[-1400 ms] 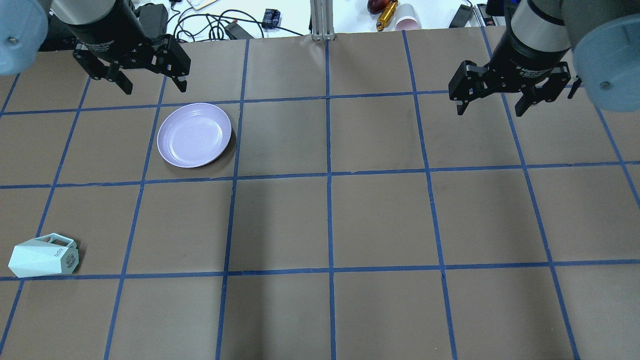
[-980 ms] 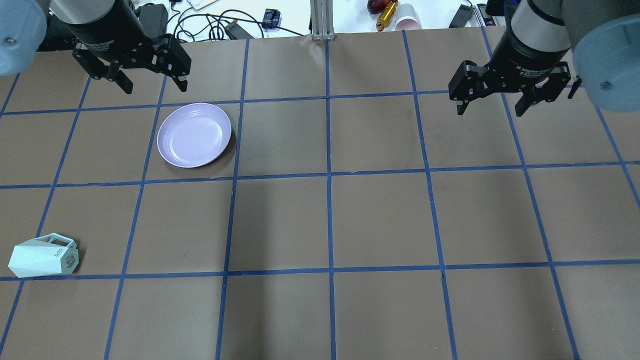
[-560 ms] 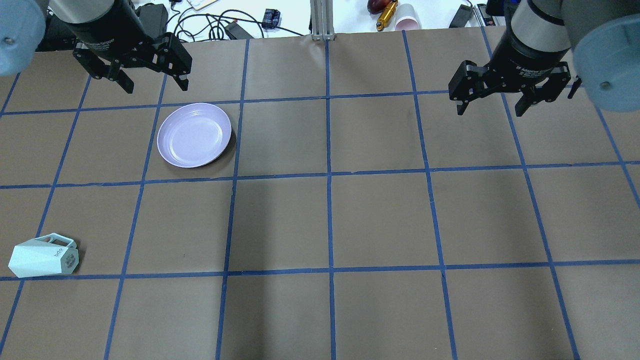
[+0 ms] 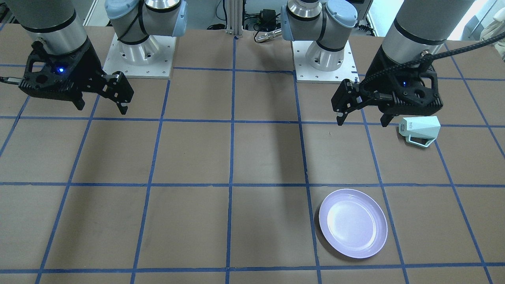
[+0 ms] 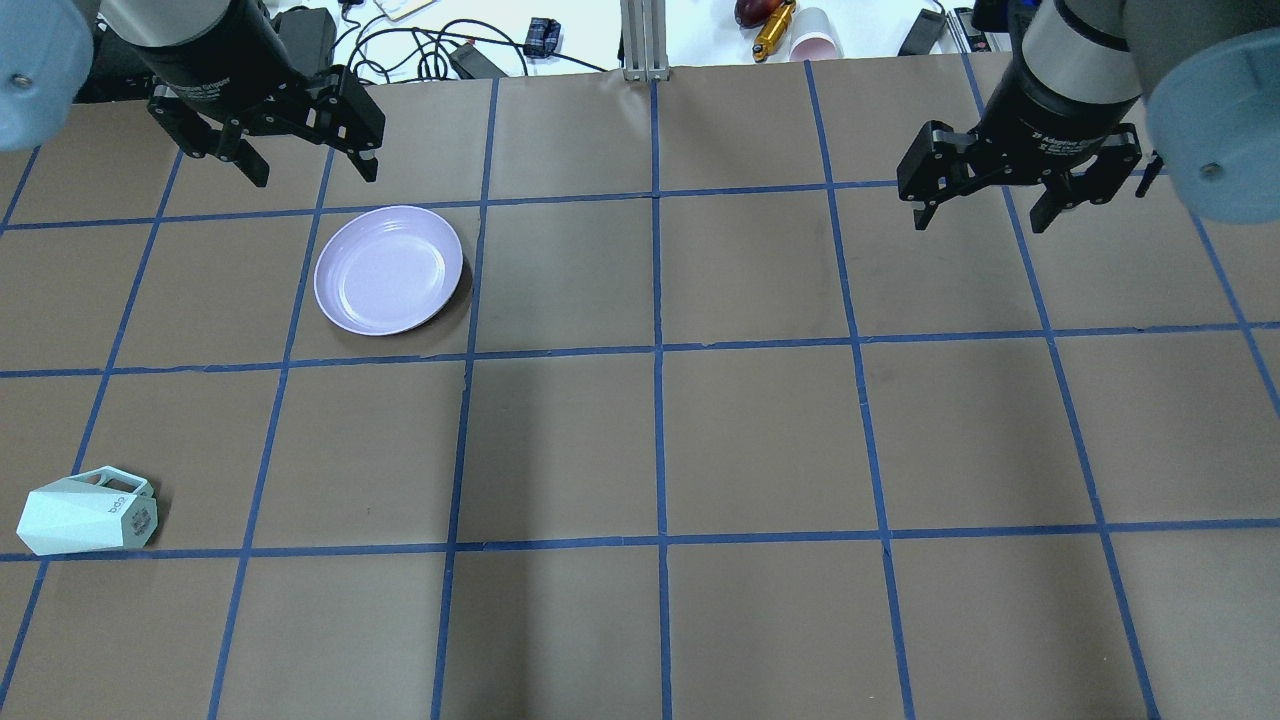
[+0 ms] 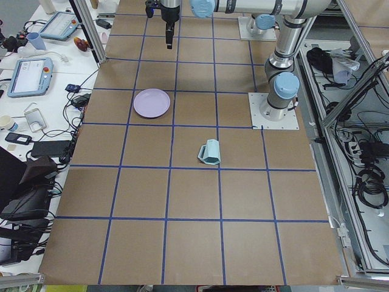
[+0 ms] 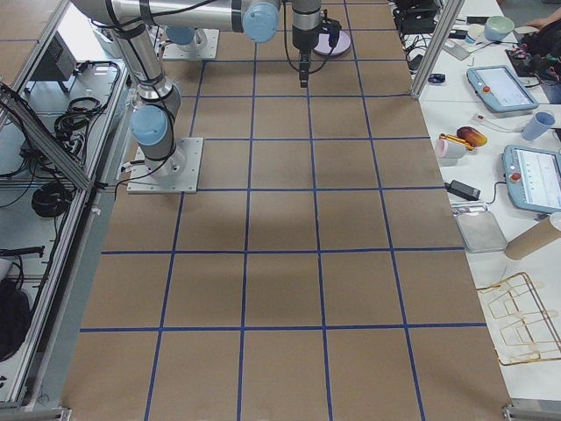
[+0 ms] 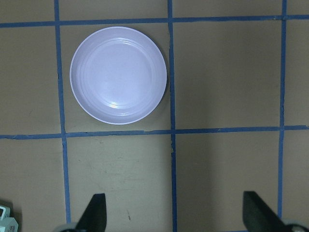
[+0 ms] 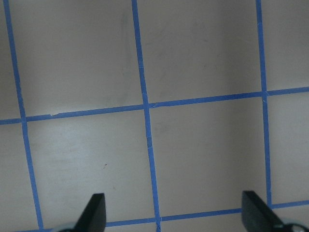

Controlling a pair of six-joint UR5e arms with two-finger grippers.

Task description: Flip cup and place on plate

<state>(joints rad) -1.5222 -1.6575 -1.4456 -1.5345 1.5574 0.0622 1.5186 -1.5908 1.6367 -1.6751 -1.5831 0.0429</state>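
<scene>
The pale mint cup (image 5: 85, 512) lies on its side near the table's front left corner, handle toward the far side; the front-facing view shows the cup (image 4: 420, 129) too. Far from it, in the back left, rests the lavender plate (image 5: 388, 270), empty, which is plain in the wrist view as well (image 8: 118, 75). My left gripper (image 5: 312, 177) hangs open high above the table just in front of the plate, holding nothing. My right gripper (image 5: 980, 222) hangs open over the back right, above bare table, also holding nothing.
Brown paper with a blue tape grid (image 5: 658, 350) covers the table. Cables, a pink cup (image 5: 812, 38) and small items lie beyond the far edge. The two arm bases (image 4: 138, 55) stand at the robot's side.
The left gripper has crept a hair to the right. Cup, plate and right gripper are where they were.
</scene>
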